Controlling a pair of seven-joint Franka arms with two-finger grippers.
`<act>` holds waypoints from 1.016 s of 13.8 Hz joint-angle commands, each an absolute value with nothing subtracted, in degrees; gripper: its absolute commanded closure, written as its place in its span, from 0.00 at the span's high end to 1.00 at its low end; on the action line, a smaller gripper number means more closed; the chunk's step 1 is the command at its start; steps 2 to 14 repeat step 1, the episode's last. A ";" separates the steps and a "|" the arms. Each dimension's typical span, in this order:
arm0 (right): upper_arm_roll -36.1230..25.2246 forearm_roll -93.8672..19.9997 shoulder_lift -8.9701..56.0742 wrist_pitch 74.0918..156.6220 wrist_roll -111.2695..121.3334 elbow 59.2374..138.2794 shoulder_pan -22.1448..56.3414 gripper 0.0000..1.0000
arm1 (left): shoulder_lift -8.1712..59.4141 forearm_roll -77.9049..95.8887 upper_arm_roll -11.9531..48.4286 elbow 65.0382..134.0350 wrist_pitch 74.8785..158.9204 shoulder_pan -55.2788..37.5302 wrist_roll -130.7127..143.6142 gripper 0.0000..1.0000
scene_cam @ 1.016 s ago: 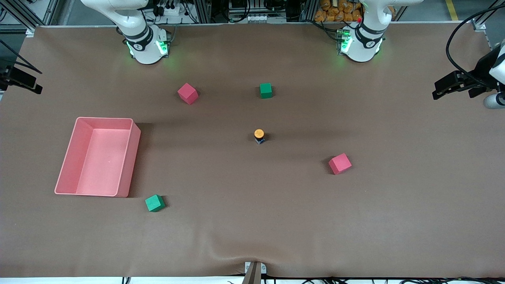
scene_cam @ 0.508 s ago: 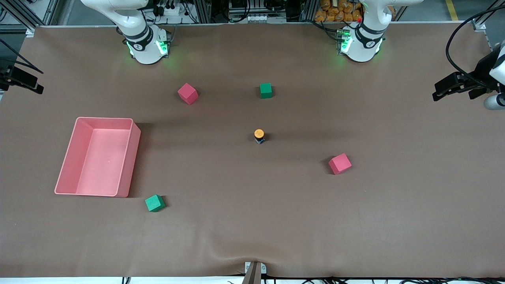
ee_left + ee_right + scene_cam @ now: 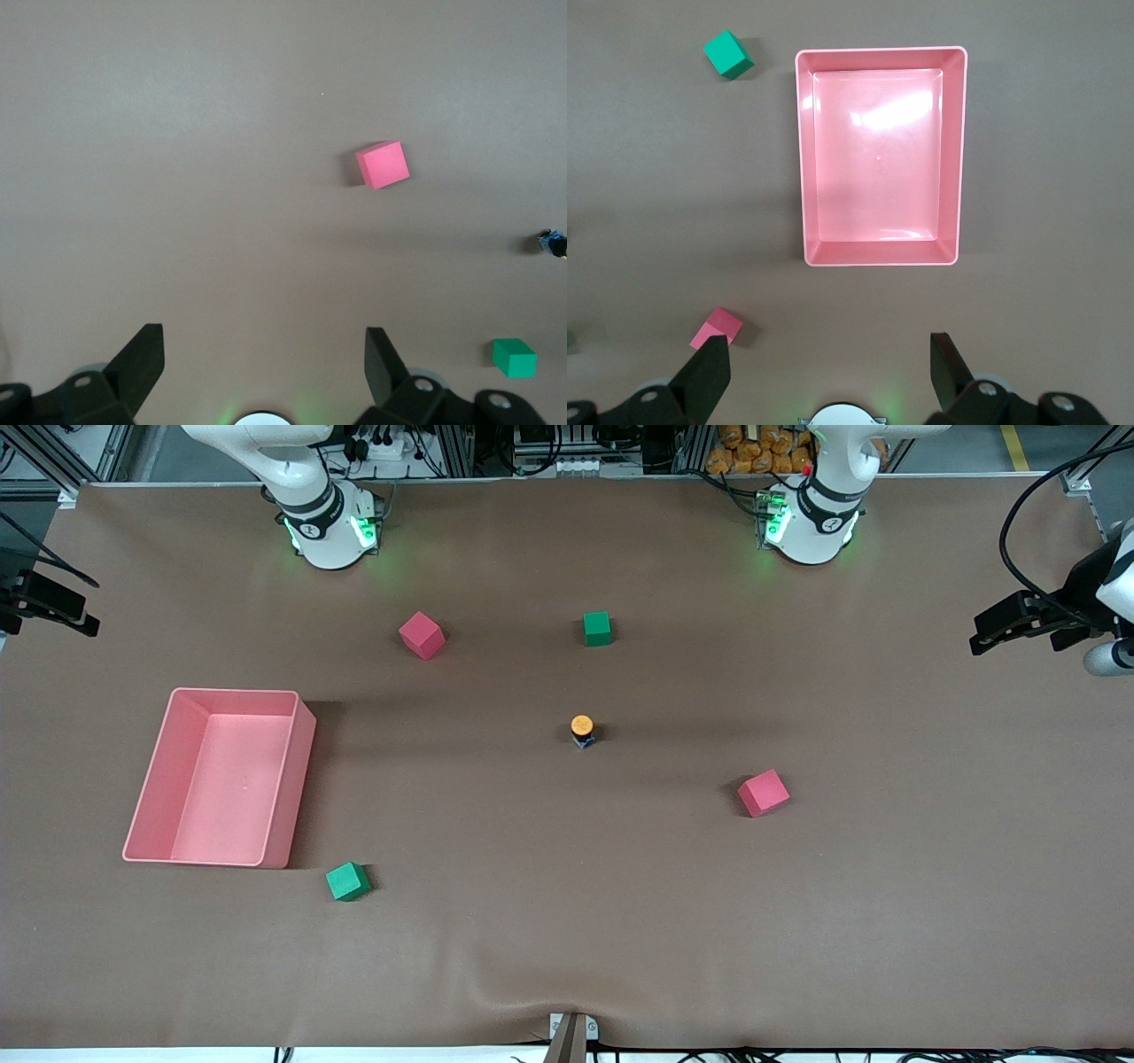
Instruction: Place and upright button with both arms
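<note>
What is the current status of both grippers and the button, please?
Left gripper open, raised over bare table. Right gripper open, raised beside pink bin. Button upright mid-table, orange cap up, untouched. Nothing close around it.

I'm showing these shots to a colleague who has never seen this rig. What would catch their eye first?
Probably the big pink bin toward the right arm's end of the table, with nothing visible in it. Next, the tiny orange-capped button standing upright mid-table, ringed by two red and two green cubes lying apart from it. Both arms wait high at the table's ends, left gripper and right gripper open.
</note>
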State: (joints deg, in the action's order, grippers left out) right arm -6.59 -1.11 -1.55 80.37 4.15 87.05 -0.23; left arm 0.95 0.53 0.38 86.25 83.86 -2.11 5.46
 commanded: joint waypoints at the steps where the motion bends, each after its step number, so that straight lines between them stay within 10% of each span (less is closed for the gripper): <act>1: -6.59 -2.02 -2.11 80.60 5.19 87.63 -0.35 1.00 | 0.70 -0.09 0.70 86.66 84.73 -1.58 4.75 1.00; 14: -6.59 -2.02 -2.11 80.60 5.19 87.63 -0.35 1.00 | 0.70 -0.09 0.70 86.66 84.73 -1.58 4.75 1.00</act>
